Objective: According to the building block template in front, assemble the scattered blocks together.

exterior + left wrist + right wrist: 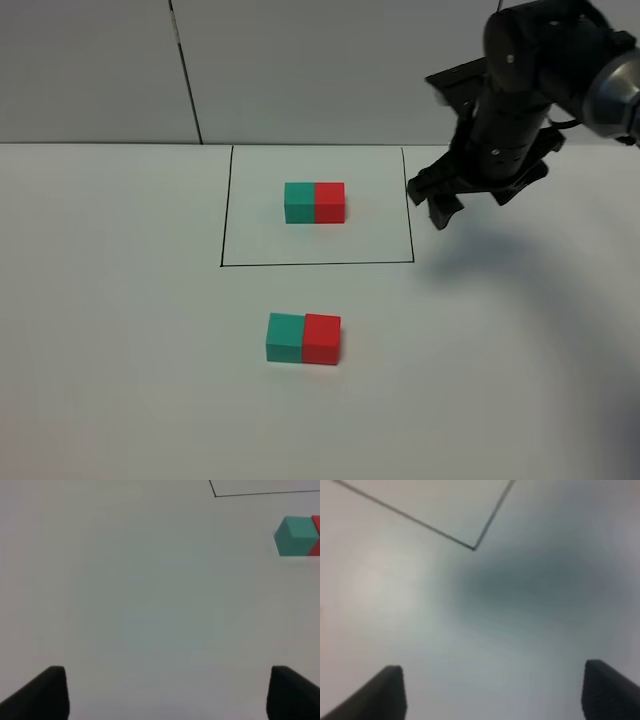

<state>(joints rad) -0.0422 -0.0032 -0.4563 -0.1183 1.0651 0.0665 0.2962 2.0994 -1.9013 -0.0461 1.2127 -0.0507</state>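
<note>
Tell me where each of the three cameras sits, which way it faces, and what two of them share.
Exterior high: mounted above, looking down at the table, the framed template, the unframed green and red cubes; only the right gripper and its arm show.
Left wrist: on the left arm, facing the tabletop; the open left gripper shows as two dark fingertips, the green cube at the edge.
Right wrist: on the right arm, looking down at bare table and a frame corner; open fingertips.
Shared: the green cube, exterior and left wrist.
</note>
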